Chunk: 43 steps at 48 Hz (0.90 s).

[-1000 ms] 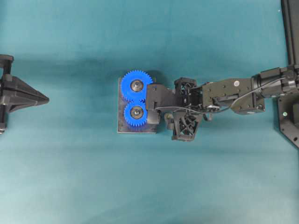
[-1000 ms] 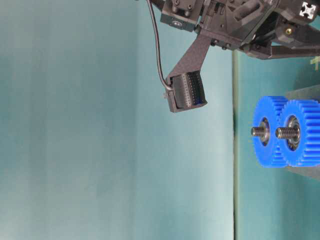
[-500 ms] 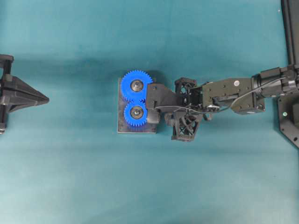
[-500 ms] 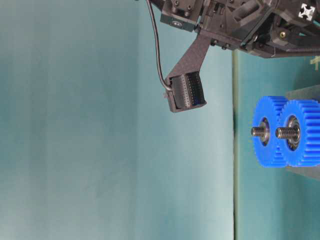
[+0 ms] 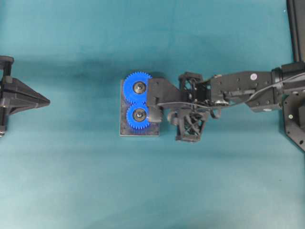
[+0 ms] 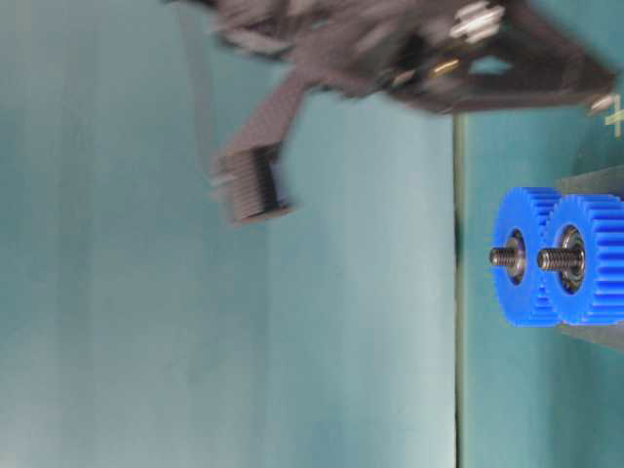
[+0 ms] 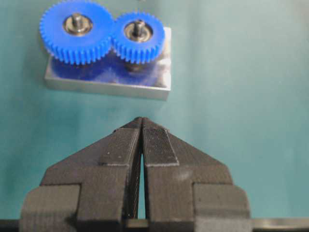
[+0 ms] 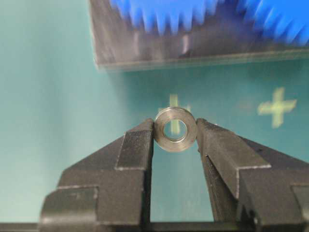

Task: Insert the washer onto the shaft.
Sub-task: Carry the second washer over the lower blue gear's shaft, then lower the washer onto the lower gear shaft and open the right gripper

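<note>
- Washer [image 8: 175, 129] pinched by its rim between the two fingers of the right tool [image 8: 175, 137], hole facing the wrist camera, clear of the surface [image 8: 58, 96].
- Right tool seen from overhead just beside the metal block [image 5: 125, 129], on its right side, partly covering the two blue gears [image 5: 138, 102].
- Both shafts [image 6: 503, 256] bare above the gears in the table-level view; no washer seated on either yet.
- Left tool [image 7: 142, 145] clenched on nothing, well back from the block, pointing toward it.
- Judged stage: pickup done, washer in hand. Left to do: carry over the chosen shaft, turn the hole to line up with the threaded tip, lower, release.
- Arm blurred in the table-level view, so exact height above the gears hard to tell.
</note>
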Tool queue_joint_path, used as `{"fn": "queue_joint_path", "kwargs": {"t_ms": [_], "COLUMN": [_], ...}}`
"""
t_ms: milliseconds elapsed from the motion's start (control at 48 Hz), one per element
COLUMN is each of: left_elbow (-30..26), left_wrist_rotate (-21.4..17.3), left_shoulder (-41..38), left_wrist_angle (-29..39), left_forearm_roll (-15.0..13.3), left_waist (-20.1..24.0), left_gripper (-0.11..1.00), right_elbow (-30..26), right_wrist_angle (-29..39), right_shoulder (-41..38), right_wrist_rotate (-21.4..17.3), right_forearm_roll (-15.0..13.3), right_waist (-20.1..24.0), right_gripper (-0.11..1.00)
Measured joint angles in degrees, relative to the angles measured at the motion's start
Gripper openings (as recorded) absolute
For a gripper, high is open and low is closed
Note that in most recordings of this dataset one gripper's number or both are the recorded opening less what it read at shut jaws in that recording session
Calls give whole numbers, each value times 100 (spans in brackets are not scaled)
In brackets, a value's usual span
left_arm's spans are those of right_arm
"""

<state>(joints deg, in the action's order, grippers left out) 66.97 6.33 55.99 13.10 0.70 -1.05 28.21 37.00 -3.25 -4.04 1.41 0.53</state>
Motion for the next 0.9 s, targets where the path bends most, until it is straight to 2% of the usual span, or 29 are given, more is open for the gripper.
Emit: {"fn": "queue_joint_path", "kwargs": {"t_ms": [187,542,896], "left_elbow": [0,0,0], "left_wrist_rotate": [0,0,0], "left_shoulder": [0,0,0], "left_wrist_angle": [0,0,0], "left_forearm_roll": [-9,-9,0], "left_waist": [0,0,0], "left_gripper": [1,1,1], "right_elbow": [-563,-1406,-1661], "right_wrist_angle": [211,448,527], "right_shoulder": [-53,-659,-861], "right_wrist_rotate": [158,492,562], "right_forearm_roll": [-44,-44,-44], "right_waist": [0,0,0], "right_gripper": [32,32,32]}}
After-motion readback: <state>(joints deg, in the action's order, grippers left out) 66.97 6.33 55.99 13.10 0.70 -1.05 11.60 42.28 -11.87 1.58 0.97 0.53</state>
